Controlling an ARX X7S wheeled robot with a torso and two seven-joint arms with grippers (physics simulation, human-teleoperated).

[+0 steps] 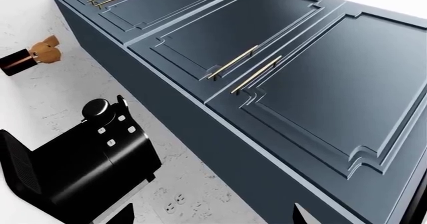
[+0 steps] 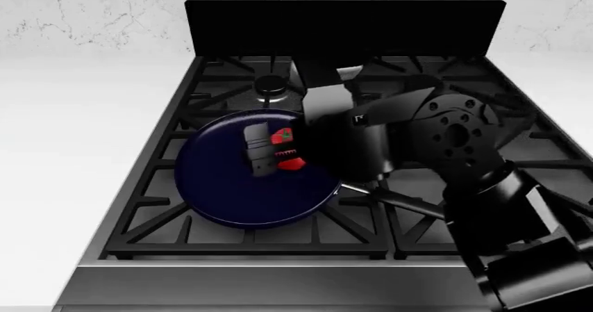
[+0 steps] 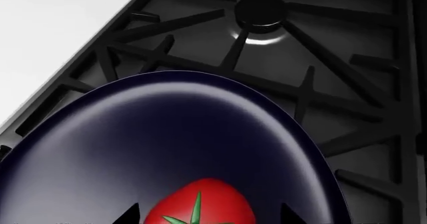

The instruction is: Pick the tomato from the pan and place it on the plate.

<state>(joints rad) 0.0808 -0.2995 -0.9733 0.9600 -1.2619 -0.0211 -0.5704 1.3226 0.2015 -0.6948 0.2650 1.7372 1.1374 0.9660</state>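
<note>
The tomato [image 2: 285,149] is small, red and green-topped, and lies in the dark navy pan [image 2: 222,187] on the stove's front left burner. My right gripper [image 2: 280,152] is lowered into the pan, open, with a finger on each side of the tomato. In the right wrist view the tomato [image 3: 200,204] sits between the two fingertips [image 3: 130,216], with a small gap on each side, on the pan [image 3: 167,124]. My left gripper [image 1: 213,216] is open and empty, facing the wall and upper cabinets. The plate is out of view.
The pan's black handle [image 2: 389,197] runs to the right under my right arm. Stove grates [image 2: 232,239], a back burner [image 2: 271,85] and a black backguard [image 2: 343,27] surround the pan. White counter [image 2: 74,152] lies to the left. A coffee machine [image 1: 87,159] and navy cabinets [image 1: 300,74] show in the left wrist view.
</note>
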